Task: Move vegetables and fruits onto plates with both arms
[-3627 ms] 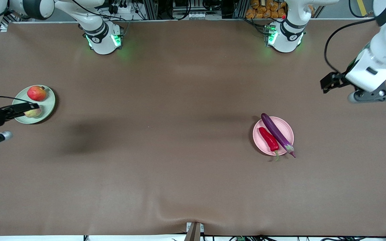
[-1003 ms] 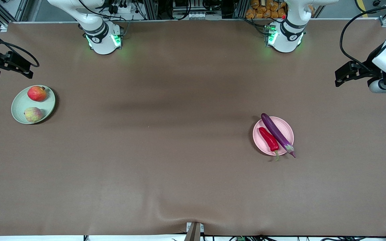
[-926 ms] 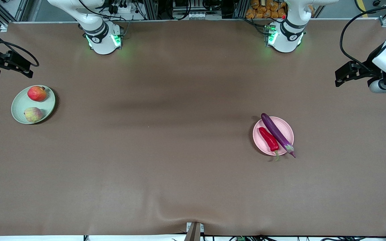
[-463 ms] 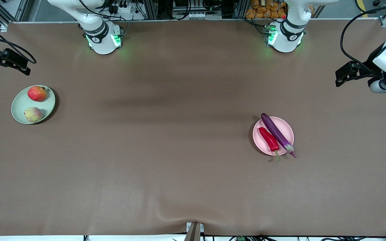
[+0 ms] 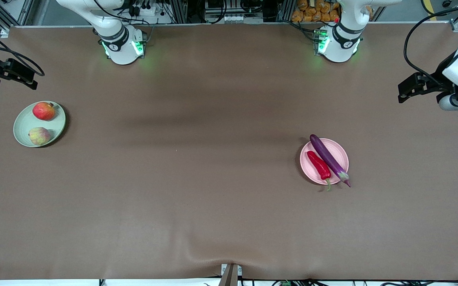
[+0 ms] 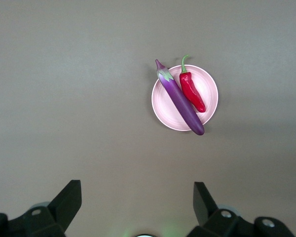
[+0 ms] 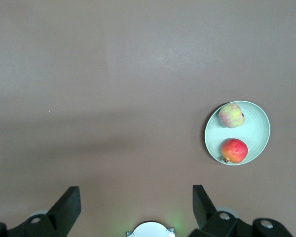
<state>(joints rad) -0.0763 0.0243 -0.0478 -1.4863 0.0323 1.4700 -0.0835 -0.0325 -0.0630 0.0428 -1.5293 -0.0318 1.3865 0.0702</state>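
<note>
The pale green plate (image 5: 24, 124) lies at the right arm's end of the table. It holds the red pomegranate (image 5: 43, 111) and the yellow-green fruit (image 5: 39, 136). The pink plate (image 5: 338, 152) holds the red chili (image 5: 319, 165) and the purple eggplant (image 5: 329, 159), whose stem end hangs over the rim. My right gripper (image 5: 12, 74) is open and empty, high over the table's edge, away from the green plate (image 7: 255, 129). My left gripper (image 5: 410, 86) is open and empty, high over its end of the table, away from the pink plate (image 6: 210, 93).
The brown cloth covers the whole table and has a ripple (image 5: 209, 258) at the edge nearest the front camera. The two arm bases (image 5: 123, 45) (image 5: 336, 43) stand along the farthest edge. Nothing else lies on the table.
The right gripper has lifted off the green plate and drawn back to the table's edge. The left gripper has risen and moved slightly outward. Both have been nearly still for the last second.
</note>
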